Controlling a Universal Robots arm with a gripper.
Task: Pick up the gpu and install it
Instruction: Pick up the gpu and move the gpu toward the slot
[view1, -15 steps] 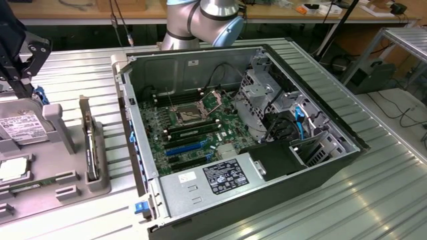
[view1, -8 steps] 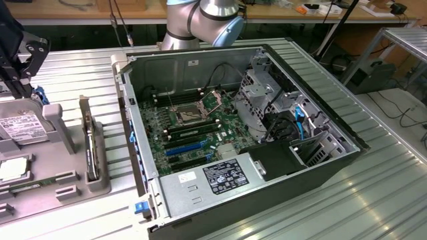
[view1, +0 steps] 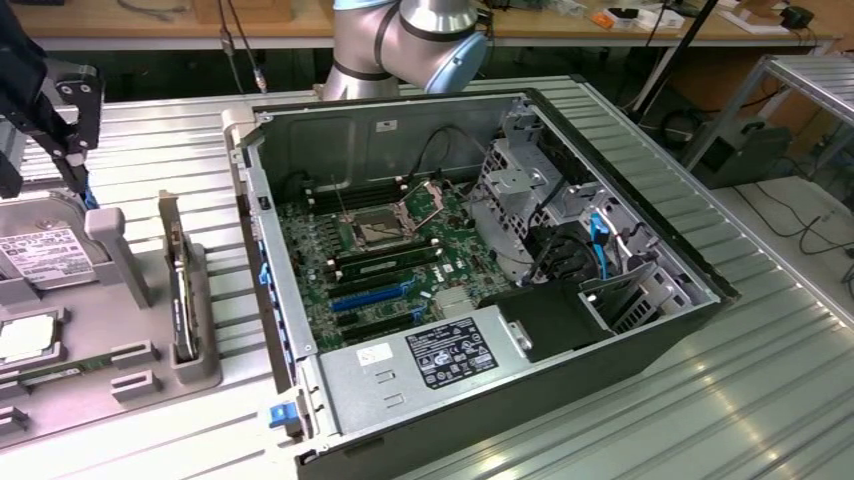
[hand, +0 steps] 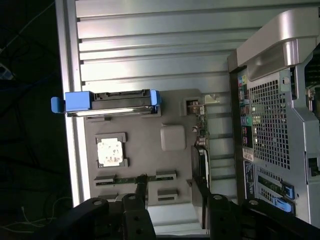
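The gpu (view1: 178, 285) stands on edge in a slot of the grey tray (view1: 127, 345), on the exterior view's left of the open case (view1: 280, 180); not yet picked. The drive (view1: 38, 255) sits in the same tray, near it but apart. The gripper (view1: 60, 140) hangs above the tray, clear of the gpu, with jaws spread wide and nothing between them. Step in hand, as I read it: the approach for the pick. To do it well, set the jaws square across the thin board so each pad meets a flat face rather than the fan or bracket. Centre the gpu in the gap before going down, and lift straight so it does not bind in the slot. The wrist view gives the gpu (hand: 201, 145) edge-on from overhead. There one finger (hand: 204, 192) seems to lie nearly on its line and the other (hand: 140, 195) over bare tray (hand: 145, 135), so it looks off-centre. The exterior view adds gripper height above the tray and the motherboard (view1: 387, 250) inside the case.
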